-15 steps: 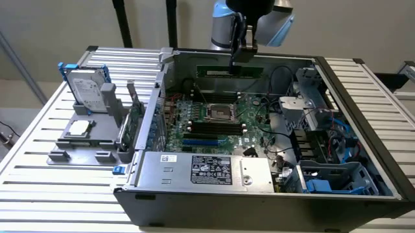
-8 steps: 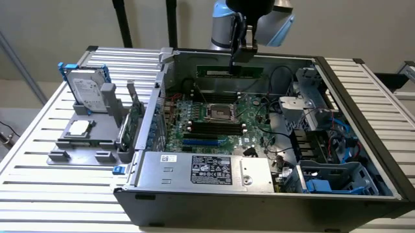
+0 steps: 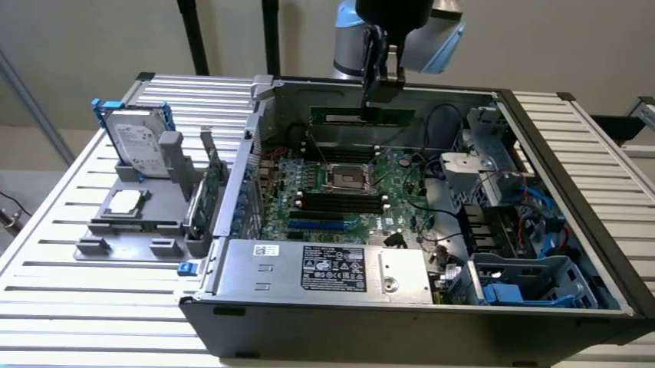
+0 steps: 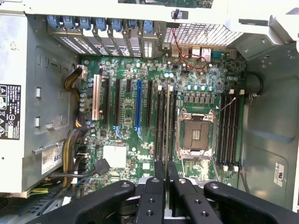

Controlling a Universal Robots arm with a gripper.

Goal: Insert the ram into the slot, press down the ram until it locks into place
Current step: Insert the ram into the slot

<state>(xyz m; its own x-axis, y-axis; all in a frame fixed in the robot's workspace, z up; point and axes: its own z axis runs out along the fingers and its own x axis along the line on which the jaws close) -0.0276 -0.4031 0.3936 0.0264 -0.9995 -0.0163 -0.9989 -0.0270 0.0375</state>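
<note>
The ram (image 3: pixel 363 116) is clamped between the jaws of the gripper (image 3: pixel 366 107), grabbed about halfway along, so the green stick hangs level right at the fingertips and pokes out to both sides of them. It's up in the air, well clear of the board, not seated in anything yet. The biggest thing under the jaws is the open grey PC case (image 3: pixel 409 330), lying on a white slatted table (image 3: pixel 82 307). Inside it, straight below the jaws, is the green motherboard (image 4: pixel 121 74), and the silver power supply (image 3: pixel 327 268) sits further out from the jaws against the case's near wall. Outside the case, well off to the exterior view's left of the jaws, there's a grey holder (image 3: pixel 133 222) with a hard drive (image 3: pixel 138 146) standing in it. From the wrist view the gripper (image 4: pixel 165 165) has its black fingers (image 4: pixel 159 186) pulled in almost together. The square CPU socket (image 4: pixel 195 133) is down on the board just to one side of the jaw line. The slot (image 4: pixel 160 121) is one of a bunch of parallel black ones running lengthwise straight out beyond the fingertips, far below them. A blue socket (image 4: pixel 138 105) runs parallel just past that group, on the side away from the CPU socket.
</note>
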